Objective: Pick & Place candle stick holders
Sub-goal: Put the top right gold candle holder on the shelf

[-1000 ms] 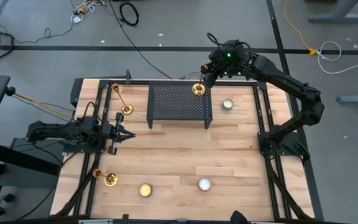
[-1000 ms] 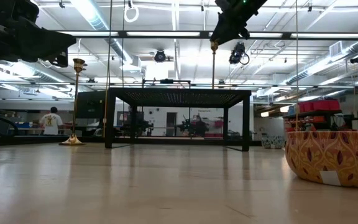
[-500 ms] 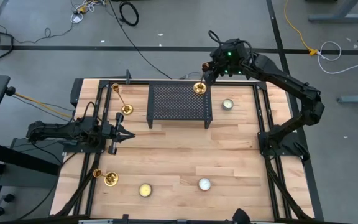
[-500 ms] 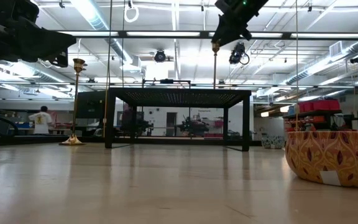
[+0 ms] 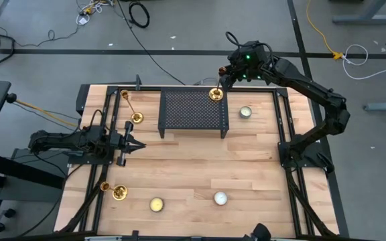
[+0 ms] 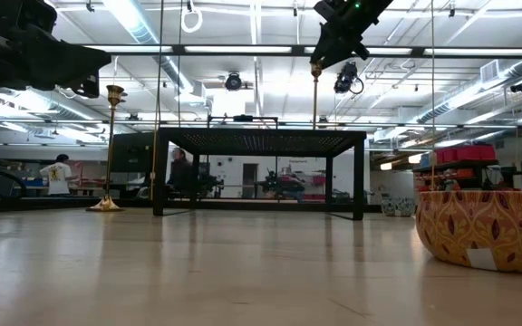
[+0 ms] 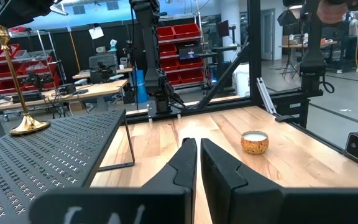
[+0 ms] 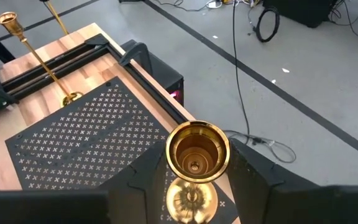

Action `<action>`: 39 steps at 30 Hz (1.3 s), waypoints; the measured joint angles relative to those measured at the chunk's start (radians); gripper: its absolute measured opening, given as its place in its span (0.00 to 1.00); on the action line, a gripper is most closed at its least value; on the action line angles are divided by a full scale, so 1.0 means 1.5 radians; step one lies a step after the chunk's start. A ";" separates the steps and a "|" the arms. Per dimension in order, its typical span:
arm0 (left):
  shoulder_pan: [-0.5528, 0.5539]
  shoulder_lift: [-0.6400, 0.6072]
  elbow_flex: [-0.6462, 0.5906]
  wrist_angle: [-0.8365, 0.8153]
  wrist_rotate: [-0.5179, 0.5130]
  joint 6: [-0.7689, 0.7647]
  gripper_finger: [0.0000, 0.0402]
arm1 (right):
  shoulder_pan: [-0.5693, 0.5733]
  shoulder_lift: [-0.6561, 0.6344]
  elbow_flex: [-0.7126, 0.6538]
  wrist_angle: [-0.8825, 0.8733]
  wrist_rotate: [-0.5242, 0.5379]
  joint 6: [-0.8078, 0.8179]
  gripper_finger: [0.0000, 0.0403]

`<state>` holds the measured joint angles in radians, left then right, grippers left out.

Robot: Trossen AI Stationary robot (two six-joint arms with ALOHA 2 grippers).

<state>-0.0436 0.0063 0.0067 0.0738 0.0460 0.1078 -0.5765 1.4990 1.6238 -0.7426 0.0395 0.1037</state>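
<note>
One gold candle stick holder (image 5: 214, 94) stands upright at the far right corner of the black mesh rack (image 5: 193, 110). My right gripper (image 5: 222, 82) is above it, part open around its top; its cup (image 8: 197, 151) shows between the fingers. A second holder (image 5: 133, 110) stands by its round base on the table, left of the rack. A third (image 5: 116, 193) stands by its base at the near left. My left gripper (image 5: 138, 143) hovers shut and empty at the table's left, pointing right. My right gripper pinches the candle stick holder at its cup top (image 8: 197, 180), one finger (image 8: 148, 180) on each side. The fingers come from above, slanting down from the far right. The holder hangs upright under them (image 6: 314, 95). Its base (image 8: 190, 202) is at the rack's top; whether it touches I cannot tell.
Small candles in patterned cups sit on the table right of the rack (image 5: 246, 112) and near the front edge (image 5: 156, 204) (image 5: 220, 198). Black frame rails run along the table's left and right sides. People move in the room beyond the table (image 6: 180, 172).
My right gripper has shifted a little toward the table's far right with the candle stick holder, which stays upright over the rack's corner. A person has walked behind the rack in the room beyond.
</note>
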 joint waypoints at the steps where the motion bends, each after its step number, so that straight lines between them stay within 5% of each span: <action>1: 0.000 0.000 0.000 0.000 0.000 0.000 0.06 | -0.002 0.000 0.000 -0.001 0.000 0.003 0.36; 17: 0.000 0.000 0.000 0.000 0.000 0.000 0.06 | -0.005 -0.001 0.000 -0.003 -0.004 0.006 0.38; 30: 0.000 0.000 0.000 0.000 0.000 0.000 0.06 | -0.005 -0.001 0.000 0.000 -0.021 0.009 0.62; 39: 0.000 0.000 0.000 0.000 0.000 0.000 0.06 | -0.005 -0.028 0.000 -0.001 -0.020 0.002 0.67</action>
<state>-0.0434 0.0062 0.0071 0.0734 0.0456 0.1078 -0.5838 1.4575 1.6234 -0.7441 0.0090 0.1074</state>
